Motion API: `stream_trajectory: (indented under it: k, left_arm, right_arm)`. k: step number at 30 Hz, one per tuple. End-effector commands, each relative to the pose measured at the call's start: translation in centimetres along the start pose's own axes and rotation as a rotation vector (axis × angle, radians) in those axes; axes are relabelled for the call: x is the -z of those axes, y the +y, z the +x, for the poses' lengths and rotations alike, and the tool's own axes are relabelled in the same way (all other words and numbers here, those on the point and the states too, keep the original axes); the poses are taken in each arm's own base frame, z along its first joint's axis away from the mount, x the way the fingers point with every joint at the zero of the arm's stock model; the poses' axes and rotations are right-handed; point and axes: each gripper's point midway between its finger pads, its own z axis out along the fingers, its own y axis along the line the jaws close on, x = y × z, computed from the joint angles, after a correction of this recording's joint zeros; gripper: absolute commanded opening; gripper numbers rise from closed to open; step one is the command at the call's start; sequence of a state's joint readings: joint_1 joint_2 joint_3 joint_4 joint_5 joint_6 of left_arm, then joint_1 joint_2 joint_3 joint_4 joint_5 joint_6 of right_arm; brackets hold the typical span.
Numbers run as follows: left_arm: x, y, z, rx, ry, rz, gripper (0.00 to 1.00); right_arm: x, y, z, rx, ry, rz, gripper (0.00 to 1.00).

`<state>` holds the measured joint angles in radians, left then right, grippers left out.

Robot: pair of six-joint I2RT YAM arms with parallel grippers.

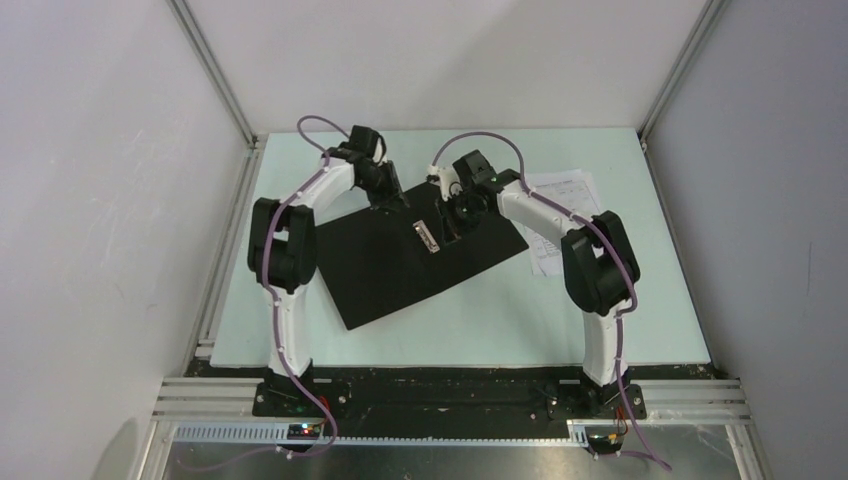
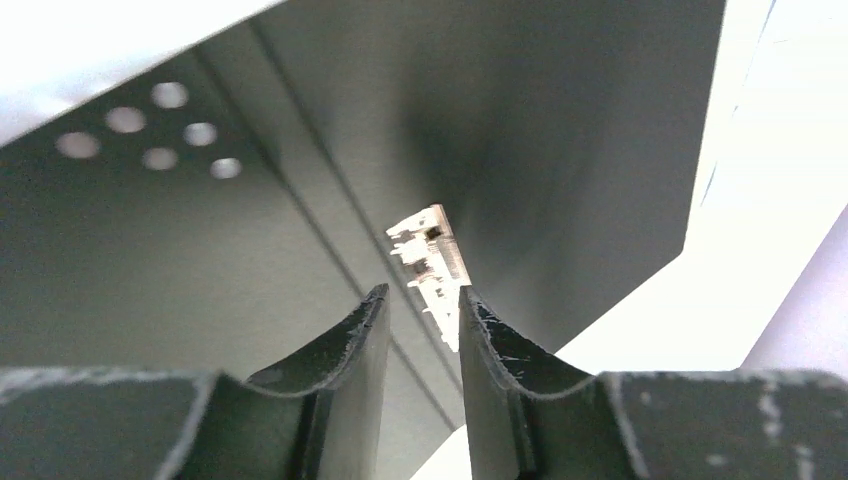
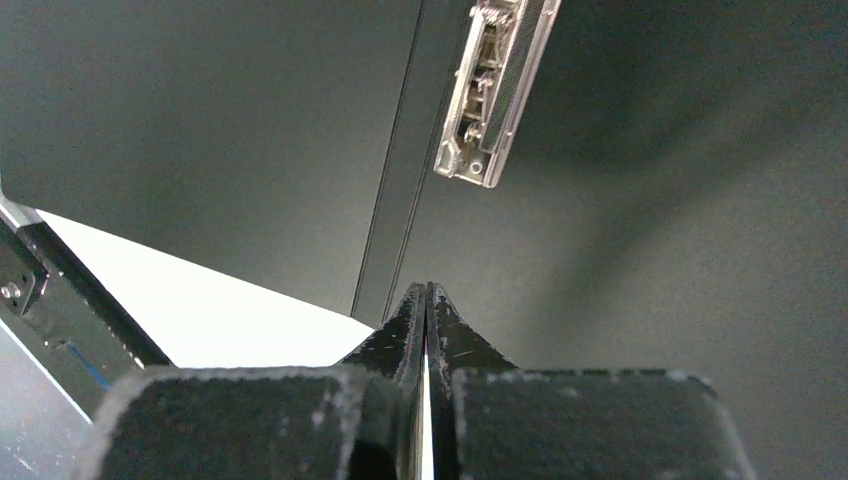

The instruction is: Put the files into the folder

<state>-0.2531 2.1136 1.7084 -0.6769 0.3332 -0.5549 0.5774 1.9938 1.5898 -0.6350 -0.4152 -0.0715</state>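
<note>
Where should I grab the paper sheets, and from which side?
Probably the files' bare far-right corner, coming in from the right: they lie flat, and the right arm hangs over their left part, next to the folder.

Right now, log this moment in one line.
folder: open, black inside up | files: on table, outside folder | left gripper: open, empty | right gripper: shut

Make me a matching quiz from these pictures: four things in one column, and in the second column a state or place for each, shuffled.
Column one:
1. folder
2. files
3. metal clip
4. right claw

Column two:
A. shut
B. white, beside the folder's right edge
C. lying open, black inside up
D. silver, on the folder's spine

Pairs: 1-C, 2-B, 3-D, 4-A.
</note>
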Motion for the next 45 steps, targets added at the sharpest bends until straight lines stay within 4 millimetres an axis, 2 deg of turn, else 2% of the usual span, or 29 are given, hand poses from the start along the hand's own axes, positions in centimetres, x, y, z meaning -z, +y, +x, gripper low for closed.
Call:
stream_trajectory:
  k: [1,4,9,12,17,24,31,35,40,43,44,45]
  left_arm:
    - [-0.9,-4.1,-0.2,-0.012,-0.047,0.012,0.34]
    - [-1.3,-4.3,-0.1,-0.004,-0.058,-0.012,0.27]
    - [-2.5,-3.2,1.6,0.029,-0.015,-0.053,0.26]
    - [-2.4,-2.7,2.1,0.033,-0.019,-0.089,0.25]
    - [-2.1,-1.8,3.0,0.056,-0.008,-0.128,0.24]
    - [-3.2,-1.4,4.2,0.068,0.036,-0.147,0.23]
    - [-4.2,-0.3,4.0,0.051,0.024,-0.194,0.21]
    - [-5.9,-0.2,3.5,0.015,0.023,-0.21,0.21]
    - [-7.2,0.9,4.1,0.021,0.047,-0.239,0.16]
    - [-7.3,0.9,4.4,0.028,0.055,-0.239,0.12]
    - [-7.4,0.9,4.5,0.029,0.056,-0.239,0.1]
    - [-7.4,1.0,4.5,0.031,0.057,-0.24,0.09]
  right_arm:
    - [-0.6,-0.7,-1.1,-0.036,-0.016,0.005,0.0]
    - [-1.1,0.3,-0.9,-0.021,-0.009,-0.015,0.0]
    - [-1.3,0.9,-1.1,0.018,-0.023,0.015,0.0]
    - [-1.0,1.4,-1.1,0.032,-0.026,0.006,0.0]
    - [-0.9,1.0,-1.1,0.002,-0.027,0.006,0.0]
    - [-1.1,0.6,-0.9,-0.003,-0.03,0.021,0.0]
    - [-1.1,0.6,-0.2,-0.005,-0.021,0.024,0.0]
    - [-1.1,0.8,0.0,-0.013,-0.016,0.01,0.0]
    - [-0.9,1.8,-0.9,-0.013,-0.036,-0.011,0.0]
    - [-0.8,1.9,-2.1,0.007,-0.061,0.02,0.12]
    - [-0.8,1.7,-2.4,-0.007,-0.072,0.043,0.11]
    - [-0.9,1.7,-2.8,-0.012,-0.082,0.053,0.02]
